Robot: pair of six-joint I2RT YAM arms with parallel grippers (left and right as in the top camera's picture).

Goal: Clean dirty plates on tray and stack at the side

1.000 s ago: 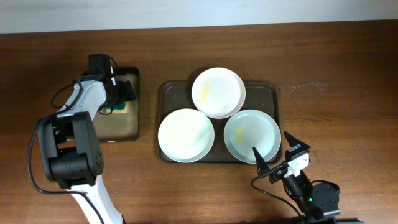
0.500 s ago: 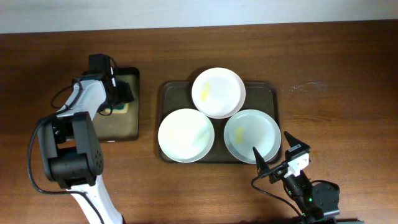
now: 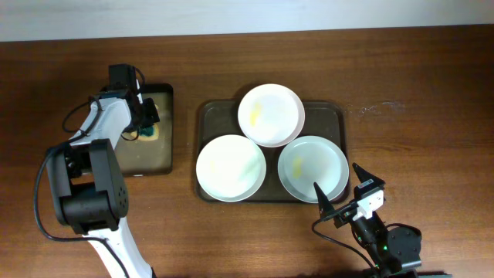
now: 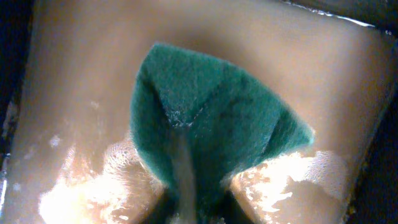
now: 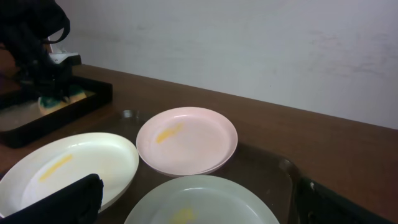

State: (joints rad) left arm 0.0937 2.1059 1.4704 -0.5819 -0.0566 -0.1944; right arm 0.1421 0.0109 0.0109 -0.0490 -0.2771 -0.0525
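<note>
Three white plates lie on the dark brown tray (image 3: 336,117): one at the back (image 3: 270,114), one front left (image 3: 231,167), one front right (image 3: 312,166). Yellowish smears show on each. My left gripper (image 3: 145,116) is down in the small black tray, shut on a green sponge (image 4: 211,124) that is pinched and folded between its jaws, with suds around it. My right gripper (image 3: 335,175) stands open at the front right corner of the tray, over the near rim of the front right plate (image 5: 199,199), holding nothing.
The small black tray (image 3: 143,158) with soapy water stands left of the brown tray. Bare wooden table (image 3: 417,100) stretches to the right.
My left gripper has closed on the green sponge and risen slightly. The right arm and the plates have not moved.
</note>
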